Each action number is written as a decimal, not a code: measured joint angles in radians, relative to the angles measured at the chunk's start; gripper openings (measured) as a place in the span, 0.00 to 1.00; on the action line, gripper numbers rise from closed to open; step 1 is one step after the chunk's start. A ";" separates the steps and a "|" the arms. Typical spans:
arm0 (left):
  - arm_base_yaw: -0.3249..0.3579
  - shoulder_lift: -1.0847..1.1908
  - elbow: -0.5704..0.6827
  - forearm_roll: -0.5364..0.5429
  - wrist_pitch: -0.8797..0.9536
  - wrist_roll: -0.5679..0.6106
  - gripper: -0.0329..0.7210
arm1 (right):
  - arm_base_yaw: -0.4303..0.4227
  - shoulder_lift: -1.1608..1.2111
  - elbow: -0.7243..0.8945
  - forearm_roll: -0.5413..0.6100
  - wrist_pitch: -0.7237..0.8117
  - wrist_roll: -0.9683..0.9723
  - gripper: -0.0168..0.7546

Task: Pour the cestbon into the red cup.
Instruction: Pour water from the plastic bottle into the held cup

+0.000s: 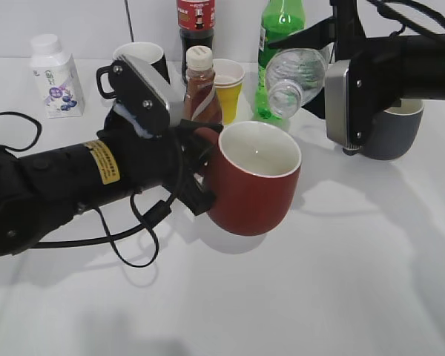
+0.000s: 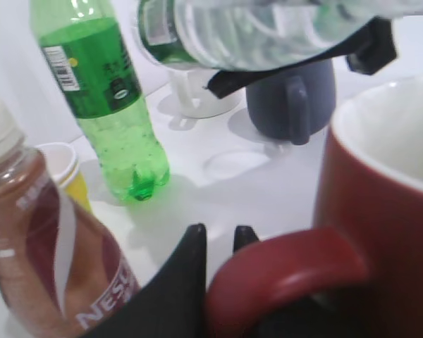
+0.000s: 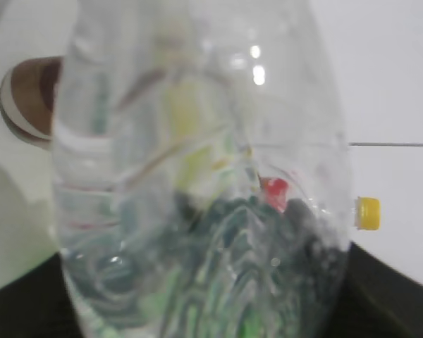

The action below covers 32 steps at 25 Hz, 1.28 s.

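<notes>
The red cup (image 1: 248,185) is a squat dark red mug with a white inside, held tilted just above the table. My left gripper (image 1: 202,169) is shut on its loop handle (image 2: 289,271); the black fingertips (image 2: 220,236) show beside the handle. The cestbon (image 1: 293,74) is a clear bottle lying nearly on its side, above and behind the cup's rim. My right gripper (image 1: 317,70) is shut on it. Its dark green label band (image 2: 155,28) shows in the left wrist view. The bottle (image 3: 197,176) fills the right wrist view and hides the jaws. No stream of water shows.
Behind the cup stand a brown Nescafe bottle (image 1: 200,89), a yellow paper cup (image 1: 228,83), a green soda bottle (image 1: 280,30), a cola bottle (image 1: 195,22) and a black mug (image 1: 144,59). A grey mug (image 1: 397,133) stands under the right arm. A white bottle (image 1: 55,74) stands far left.
</notes>
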<state>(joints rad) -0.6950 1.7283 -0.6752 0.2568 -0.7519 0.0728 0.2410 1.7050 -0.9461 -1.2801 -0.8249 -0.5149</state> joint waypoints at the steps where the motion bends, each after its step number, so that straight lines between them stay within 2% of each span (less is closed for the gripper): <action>1: 0.000 0.000 0.000 0.000 0.000 -0.001 0.15 | 0.000 0.000 0.000 0.005 0.000 -0.013 0.64; 15: -0.001 0.000 0.000 0.003 0.000 -0.003 0.15 | 0.000 0.000 0.000 0.032 -0.021 -0.114 0.64; 32: -0.002 0.000 0.000 0.007 0.000 -0.003 0.15 | 0.000 0.000 0.000 0.129 -0.074 -0.245 0.64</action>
<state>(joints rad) -0.6974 1.7283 -0.6752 0.2638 -0.7519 0.0697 0.2410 1.7050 -0.9461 -1.1508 -0.8992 -0.7598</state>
